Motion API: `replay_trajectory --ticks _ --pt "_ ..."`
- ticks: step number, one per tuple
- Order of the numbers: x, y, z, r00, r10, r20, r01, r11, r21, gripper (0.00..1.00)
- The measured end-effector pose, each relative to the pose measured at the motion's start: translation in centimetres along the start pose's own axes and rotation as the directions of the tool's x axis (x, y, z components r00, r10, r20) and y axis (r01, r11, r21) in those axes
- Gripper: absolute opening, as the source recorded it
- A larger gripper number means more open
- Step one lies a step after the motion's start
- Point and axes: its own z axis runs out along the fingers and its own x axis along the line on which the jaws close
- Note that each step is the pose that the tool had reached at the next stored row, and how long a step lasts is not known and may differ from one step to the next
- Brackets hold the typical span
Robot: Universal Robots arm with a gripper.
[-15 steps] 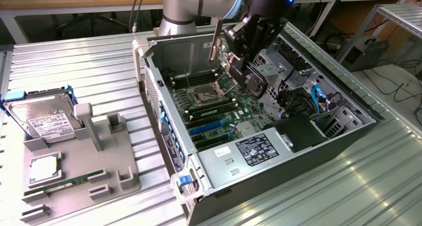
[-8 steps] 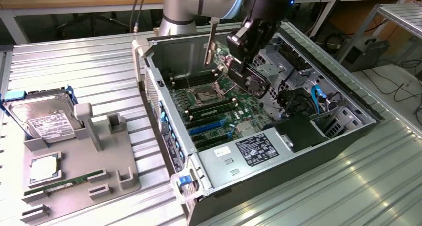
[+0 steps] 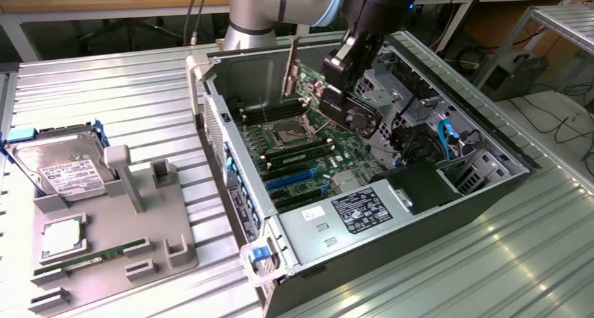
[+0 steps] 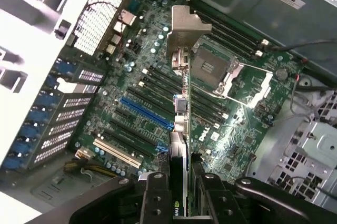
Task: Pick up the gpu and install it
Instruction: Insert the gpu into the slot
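End effector [image 4: 181, 184] is clamped on the gpu [image 4: 179, 129], its 2 fingers [image 4: 155, 197] pressing the card's faces. In the wrist view the card is seen edge-on, with its silver bracket [image 4: 184, 29] at the far end, over the motherboard [image 4: 131, 77] between the blue slot [image 4: 147, 113] and the socket [image 4: 210, 69]. It seems clear of the board, though that angle leaves this unsure. In the exterior view the gpu [image 3: 360, 116] hangs inside the open case [image 3: 464, 186], toward 12 o'clock. At 8 o'clock from the case, a grey tray [image 3: 121, 193] on the counter [image 3: 111, 95] holds a hard drive [image 3: 60, 172] and a memory stick [image 3: 93, 254].
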Motion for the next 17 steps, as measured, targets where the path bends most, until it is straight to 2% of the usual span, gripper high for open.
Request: replay_trajectory --ticks 2,6,7,10,13,14,15,17 --pt "0.0 0.0 0.1 0.9993 -0.038 -0.0006 0.038 0.9993 0.0004 0.26" --pt "0.0 -0.01 0.3 0.992 -0.126 -0.0014 0.126 0.992 0.0018 0.26" --pt "0.0 -0.02 0.34 0.9896 -0.144 -0.0015 0.144 0.9896 0.002 0.26" --pt "0.0 -0.02 0.49 0.9775 -0.211 -0.0024 0.211 0.9775 0.0029 0.26" --pt "0.0 -0.03 0.61 0.9637 -0.267 -0.0036 0.267 0.9637 0.0032 0.26" --pt "0.0 -0.03 0.69 0.9536 -0.301 -0.0044 0.301 0.9536 0.0033 0.26" --pt "0.0 -0.03 0.73 0.948 -0.318 -0.0049 0.318 0.948 0.0033 0.26" --pt "0.0 -0.03 0.84 0.9305 -0.366 -0.0061 0.366 0.9306 0.0033 0.26"
